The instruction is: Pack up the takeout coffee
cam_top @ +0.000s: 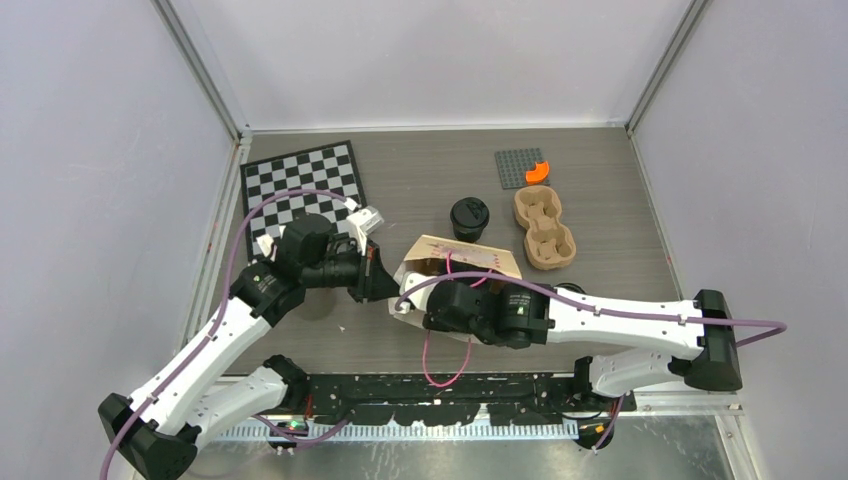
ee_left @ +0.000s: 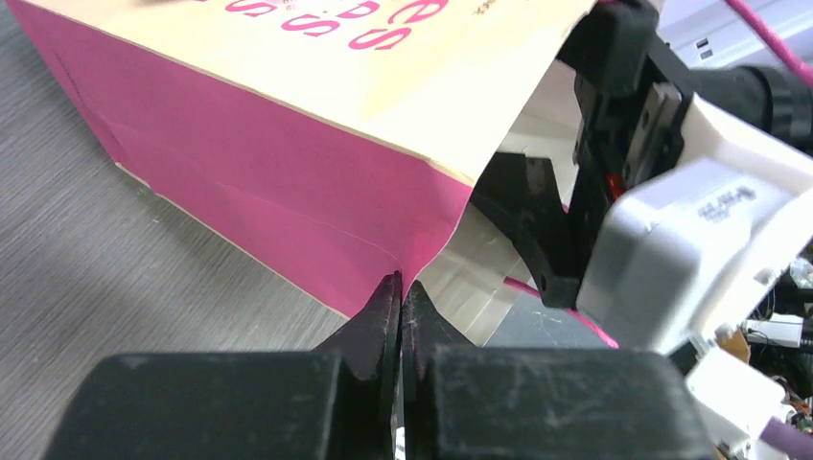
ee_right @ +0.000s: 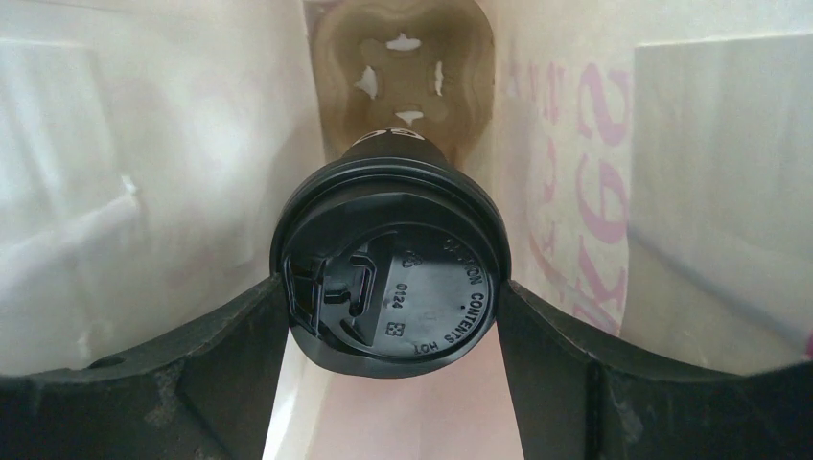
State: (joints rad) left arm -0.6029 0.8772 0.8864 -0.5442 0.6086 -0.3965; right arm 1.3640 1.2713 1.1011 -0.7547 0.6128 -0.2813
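A cream and pink paper bag (cam_top: pixel 470 258) stands upright mid-table. My left gripper (cam_top: pixel 385 287) is shut on the bag's pink side fold at the mouth (ee_left: pixel 401 287). My right gripper (ee_right: pixel 393 286) reaches inside the bag and is shut on a coffee cup (ee_right: pixel 422 278), its fingers against both sides of the black lid. A brown moulded carrier (ee_right: pixel 403 86) shows at the bag's bottom. The second coffee cup (cam_top: pixel 469 217), with its black lid on, stands upright on the table just behind the bag.
A brown cup carrier (cam_top: pixel 543 228) lies right of the standing cup. A grey baseplate (cam_top: pixel 517 170) with an orange piece (cam_top: pixel 538 171) sits at the back. A checkerboard (cam_top: pixel 300 180) lies back left. My right arm (cam_top: pixel 600 318) stretches across the front.
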